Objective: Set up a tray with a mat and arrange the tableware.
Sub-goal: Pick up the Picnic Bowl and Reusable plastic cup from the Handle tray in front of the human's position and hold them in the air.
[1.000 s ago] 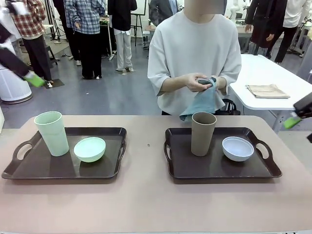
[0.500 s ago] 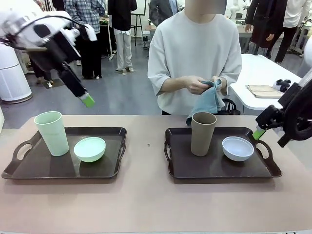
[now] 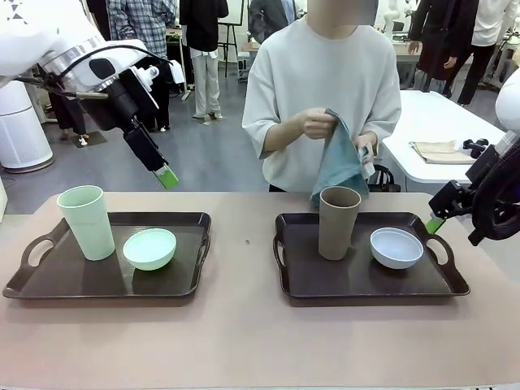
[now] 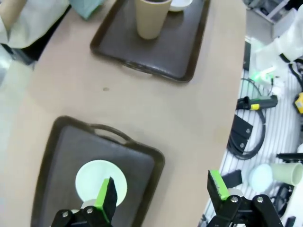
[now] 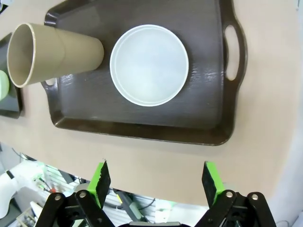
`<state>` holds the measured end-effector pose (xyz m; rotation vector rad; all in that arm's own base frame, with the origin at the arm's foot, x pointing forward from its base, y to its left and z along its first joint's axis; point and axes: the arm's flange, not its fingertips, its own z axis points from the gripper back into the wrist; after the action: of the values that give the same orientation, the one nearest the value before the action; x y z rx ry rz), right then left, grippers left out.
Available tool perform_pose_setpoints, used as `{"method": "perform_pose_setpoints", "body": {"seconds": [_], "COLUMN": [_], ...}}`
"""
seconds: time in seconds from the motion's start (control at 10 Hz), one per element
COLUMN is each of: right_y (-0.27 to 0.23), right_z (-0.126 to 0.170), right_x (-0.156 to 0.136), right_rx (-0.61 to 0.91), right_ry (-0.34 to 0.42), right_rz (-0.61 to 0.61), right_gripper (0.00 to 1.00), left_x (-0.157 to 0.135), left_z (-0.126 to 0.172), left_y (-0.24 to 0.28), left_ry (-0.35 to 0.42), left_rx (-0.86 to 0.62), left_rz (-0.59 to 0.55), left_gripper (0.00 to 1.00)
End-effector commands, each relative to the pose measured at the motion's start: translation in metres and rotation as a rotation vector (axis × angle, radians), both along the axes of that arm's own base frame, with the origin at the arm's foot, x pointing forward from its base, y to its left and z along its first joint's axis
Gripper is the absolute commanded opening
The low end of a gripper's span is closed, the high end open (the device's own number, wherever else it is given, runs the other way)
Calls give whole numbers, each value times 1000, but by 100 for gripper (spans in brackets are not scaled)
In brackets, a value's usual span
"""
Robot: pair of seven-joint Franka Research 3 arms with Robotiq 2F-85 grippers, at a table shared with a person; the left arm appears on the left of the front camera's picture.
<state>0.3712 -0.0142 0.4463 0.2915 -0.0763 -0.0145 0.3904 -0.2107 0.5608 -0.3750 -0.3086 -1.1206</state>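
We log the right pincer (image 5: 155,178), jaws apart and empty, just off the right tray (image 5: 208,109) edge: white bowl (image 5: 149,65) dead ahead at 12 o'clock, upright tan cup (image 5: 53,52) at 10; left pincer (image 4: 161,187), also apart, over the mint bowl (image 4: 90,181).

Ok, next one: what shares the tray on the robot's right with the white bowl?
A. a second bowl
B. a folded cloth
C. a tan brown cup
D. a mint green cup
C: the tan brown cup stands upright on the right tray beside the white bowl, while the mint green cup stands on the left tray.
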Motion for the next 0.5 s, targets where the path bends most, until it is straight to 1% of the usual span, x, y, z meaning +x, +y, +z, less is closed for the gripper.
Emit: {"method": "perform_pose_setpoints", "body": {"seconds": [0.0,0.2,0.3,0.4], "right_y": [7,4,11,33], "right_z": [-3,0,6,6], "right_x": [0,0,15,22], "right_rx": [-12,0,-73,-103], "right_ry": [8,1,-65,-99], "right_rz": [15,10,-50,5], "right_gripper": [100,100,100,100], "left_x": [-5,-5,-2,17], "left_z": [3,3,5,5], "left_y": [3,3,1,-20], "left_ry": [-11,-11,-10,-93], "left_rx": [21,21,-3,-19], "left_rz": [11,11,1,-63], "left_gripper": [100,100,100,100]}}
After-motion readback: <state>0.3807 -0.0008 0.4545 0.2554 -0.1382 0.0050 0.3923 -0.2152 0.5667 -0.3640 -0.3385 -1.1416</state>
